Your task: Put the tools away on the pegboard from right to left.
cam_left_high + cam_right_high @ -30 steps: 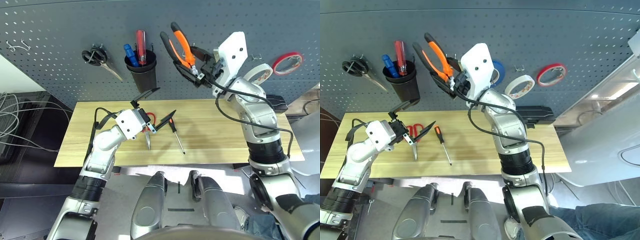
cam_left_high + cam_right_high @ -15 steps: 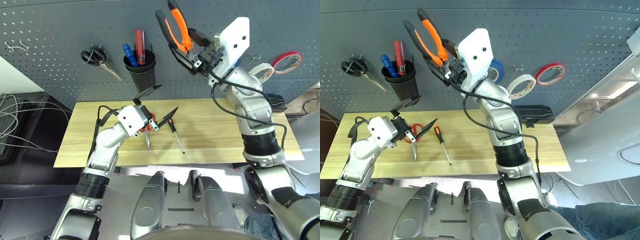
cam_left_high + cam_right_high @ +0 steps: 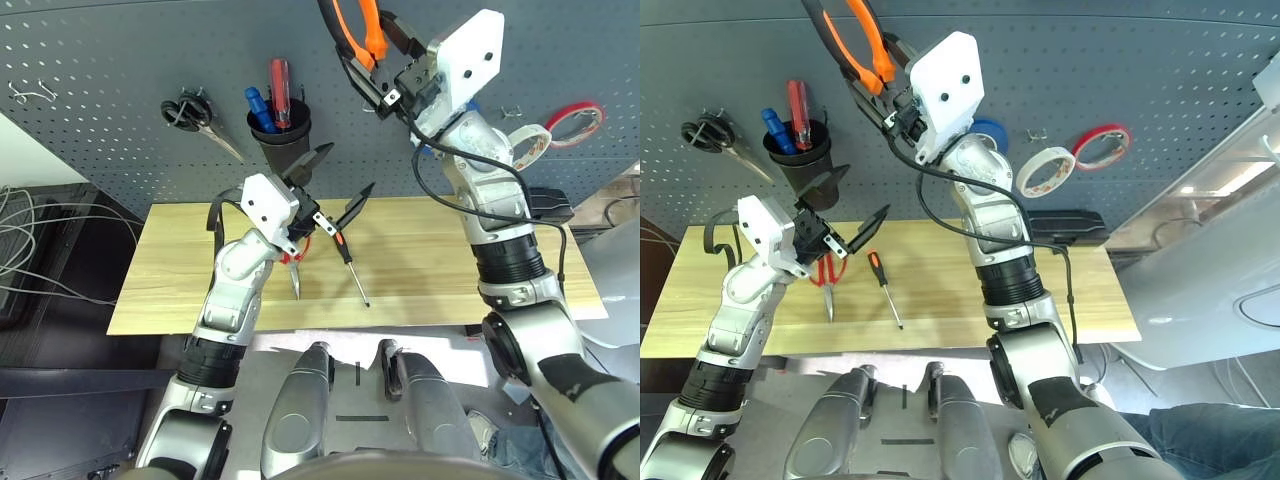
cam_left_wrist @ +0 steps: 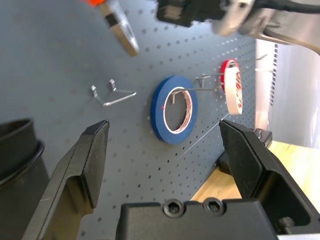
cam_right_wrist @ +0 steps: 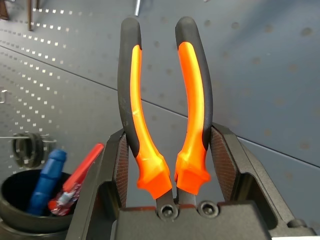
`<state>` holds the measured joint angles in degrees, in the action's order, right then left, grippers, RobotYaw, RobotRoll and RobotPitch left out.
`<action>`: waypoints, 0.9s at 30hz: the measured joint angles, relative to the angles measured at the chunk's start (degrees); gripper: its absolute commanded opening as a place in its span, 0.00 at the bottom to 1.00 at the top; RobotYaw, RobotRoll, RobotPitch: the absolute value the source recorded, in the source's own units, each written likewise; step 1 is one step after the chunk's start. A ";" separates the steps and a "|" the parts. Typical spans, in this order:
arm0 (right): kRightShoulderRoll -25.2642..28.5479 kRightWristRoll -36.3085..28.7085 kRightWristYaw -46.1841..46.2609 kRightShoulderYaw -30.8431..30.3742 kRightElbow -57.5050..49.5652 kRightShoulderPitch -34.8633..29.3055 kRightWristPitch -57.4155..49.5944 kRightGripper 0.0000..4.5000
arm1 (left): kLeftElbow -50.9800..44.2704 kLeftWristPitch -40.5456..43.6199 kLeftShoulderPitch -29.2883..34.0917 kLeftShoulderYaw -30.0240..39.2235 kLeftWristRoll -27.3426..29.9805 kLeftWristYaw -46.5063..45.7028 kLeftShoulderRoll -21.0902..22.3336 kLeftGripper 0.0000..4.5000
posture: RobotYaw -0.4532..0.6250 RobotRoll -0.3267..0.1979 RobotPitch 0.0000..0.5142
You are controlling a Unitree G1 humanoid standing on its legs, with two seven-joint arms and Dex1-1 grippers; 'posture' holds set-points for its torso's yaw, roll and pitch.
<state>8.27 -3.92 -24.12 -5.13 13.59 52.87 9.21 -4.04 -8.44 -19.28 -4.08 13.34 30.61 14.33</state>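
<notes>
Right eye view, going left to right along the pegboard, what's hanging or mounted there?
Black scissors → black cup → pliers in the right claw → blue tape → white tape → red tape.

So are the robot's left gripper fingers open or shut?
Open. The left gripper has its two black fingers spread wide apart with nothing between them.

Robot body. Both forearms are showing brushed silver housings built of rounded segments, each separated by a black ribbed collar behind the wrist. A white angular plate with two small dark holes is sitting just behind the right tool, and a white block behind the left tool. Thin black cables are looping from each tool back along its arm. The left fingers are looking matte black and wedge-shaped, with two hex screws in the base between them.
</notes>
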 measured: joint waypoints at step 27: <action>-1.60 3.82 4.95 0.75 32.22 7.84 24.26 0.59 | -2.38 3.03 0.50 -0.24 -0.03 -0.48 -0.57 1.00 | 0.57 0.62 0.50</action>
<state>6.68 -0.10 -19.16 -4.38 45.81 60.72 33.47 -6.41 -5.41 -18.78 -4.33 13.32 30.13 13.76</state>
